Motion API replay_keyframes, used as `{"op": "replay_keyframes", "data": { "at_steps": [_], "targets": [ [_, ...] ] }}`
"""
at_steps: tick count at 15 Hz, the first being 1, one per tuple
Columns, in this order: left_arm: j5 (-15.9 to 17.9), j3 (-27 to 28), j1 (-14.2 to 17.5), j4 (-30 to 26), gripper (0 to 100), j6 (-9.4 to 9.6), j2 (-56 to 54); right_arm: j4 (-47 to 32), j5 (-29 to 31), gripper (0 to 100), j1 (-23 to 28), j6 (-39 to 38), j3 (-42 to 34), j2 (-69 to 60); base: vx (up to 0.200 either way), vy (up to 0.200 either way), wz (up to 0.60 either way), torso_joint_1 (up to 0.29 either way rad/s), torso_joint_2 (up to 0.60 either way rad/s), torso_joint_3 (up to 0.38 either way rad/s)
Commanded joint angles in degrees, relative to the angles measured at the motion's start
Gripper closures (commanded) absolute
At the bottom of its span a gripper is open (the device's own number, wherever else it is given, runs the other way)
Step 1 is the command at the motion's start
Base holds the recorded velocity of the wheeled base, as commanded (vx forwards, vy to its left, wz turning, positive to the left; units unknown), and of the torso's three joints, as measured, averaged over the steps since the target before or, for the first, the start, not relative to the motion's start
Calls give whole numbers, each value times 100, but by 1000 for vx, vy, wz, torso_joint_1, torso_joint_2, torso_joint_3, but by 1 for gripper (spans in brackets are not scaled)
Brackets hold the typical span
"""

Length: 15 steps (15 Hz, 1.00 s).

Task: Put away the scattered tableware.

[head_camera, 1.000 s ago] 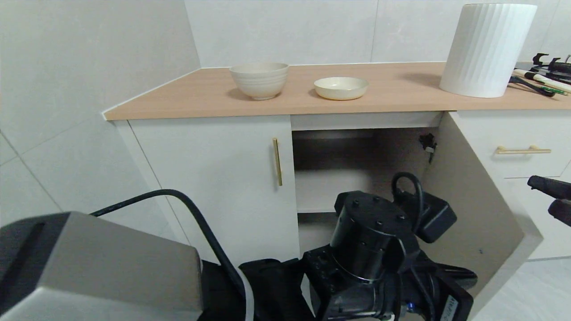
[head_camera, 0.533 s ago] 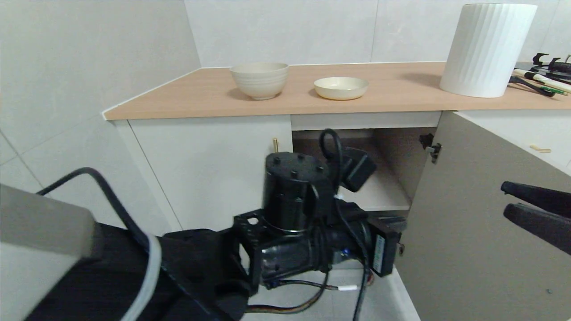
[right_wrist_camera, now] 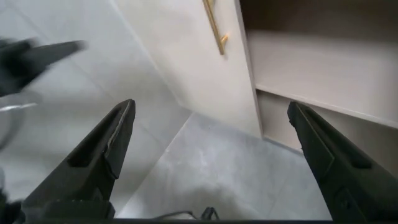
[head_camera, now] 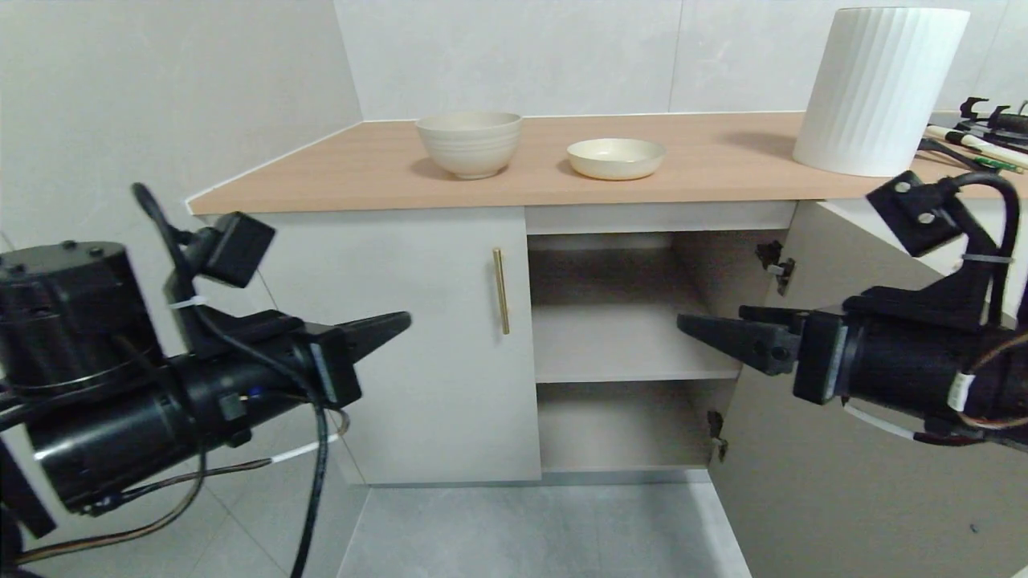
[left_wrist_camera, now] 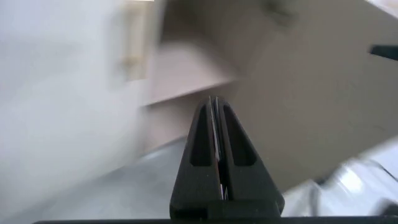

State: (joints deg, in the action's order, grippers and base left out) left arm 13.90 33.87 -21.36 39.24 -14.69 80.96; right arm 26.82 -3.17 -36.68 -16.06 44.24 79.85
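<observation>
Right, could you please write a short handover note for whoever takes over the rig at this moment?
Left gripper: shut, empty, in front of the closed left door.
Right gripper: open, empty, level with the open cabinet's middle shelf.
Bowl and shallow dish: standing apart on the countertop, neither gripped.
Done: right door stands open.
Left: probably move both pieces onto a shelf, then shut the door.
</observation>
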Motion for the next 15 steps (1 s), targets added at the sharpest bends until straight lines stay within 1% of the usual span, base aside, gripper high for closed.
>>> {"op": "replay_keyframes", "data": {
  "at_steps": [1, 2, 4, 7, 8, 12, 15],
  "targets": [
    [8, -284, 431, -83, 100, 1, -695, 8, 9, 0, 82, -3, 305, 602, 0, 0, 0, 0, 0, 0],
    [8, -222, 448, -145, 100, 45, -713, -10, 18, 0, 91, -20, 296, 584, 0, 0, 0, 0, 0, 0],
    [8, -196, 466, -171, 100, 54, -722, -10, 168, 0, 91, -3, 146, 444, 0, 0, 0, 0, 0, 0],
    [8, -135, 466, -329, 100, 54, -748, -19, 308, 0, 91, 15, 146, 189, 0, 0, 0, 0, 0, 0],
    [8, -91, 466, -382, 0, 54, -766, -28, 317, 0, 91, 23, 146, 127, 0, 0, 0, 0, 0, 0],
    [-27, 59, 466, -400, 0, 36, -739, -142, 317, 0, 91, 23, 182, 66, 0, 0, 0, 0, 0, 0],
    [-80, 112, 589, -373, 0, 72, -827, -133, 317, 0, 91, 23, 182, 40, 0, 0, 0, 0, 0, 0]
  ]
}}
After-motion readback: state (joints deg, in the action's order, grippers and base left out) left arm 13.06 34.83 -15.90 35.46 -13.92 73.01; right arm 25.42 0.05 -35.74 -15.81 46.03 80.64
